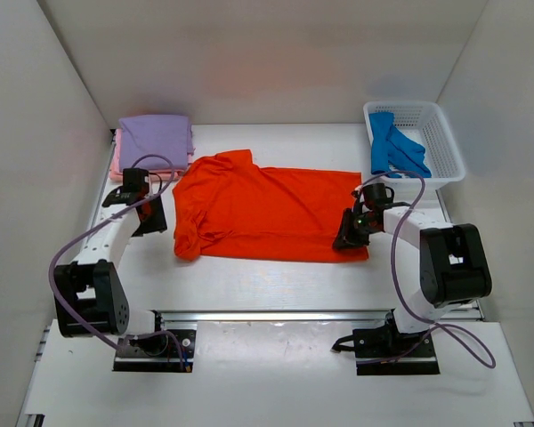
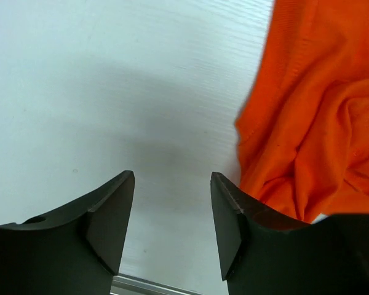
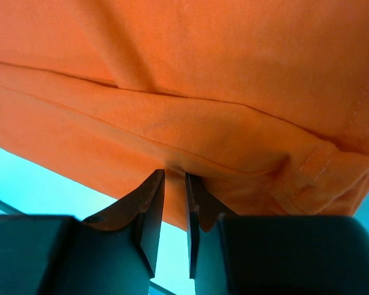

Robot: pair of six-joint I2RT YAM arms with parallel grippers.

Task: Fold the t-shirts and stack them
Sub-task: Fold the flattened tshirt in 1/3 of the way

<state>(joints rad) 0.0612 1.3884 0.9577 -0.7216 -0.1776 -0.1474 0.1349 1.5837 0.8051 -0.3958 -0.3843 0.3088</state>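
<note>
The orange-red t-shirt (image 1: 267,209) lies spread on the table centre, folded lengthwise, its left side bunched. It fills the right wrist view (image 3: 184,92) and shows at the right of the left wrist view (image 2: 320,123). My right gripper (image 1: 347,237) is shut on the shirt's lower right hem, with cloth pinched between the jaws (image 3: 174,178). My left gripper (image 1: 149,216) is open and empty over bare table just left of the shirt (image 2: 172,184). A folded lavender t-shirt (image 1: 156,138) lies on a pink one (image 1: 116,162) at the back left. A blue t-shirt (image 1: 392,147) lies in the basket.
A white mesh basket (image 1: 440,142) stands at the back right. White walls enclose the table on three sides. A metal rail (image 1: 276,315) runs along the near edge by the arm bases.
</note>
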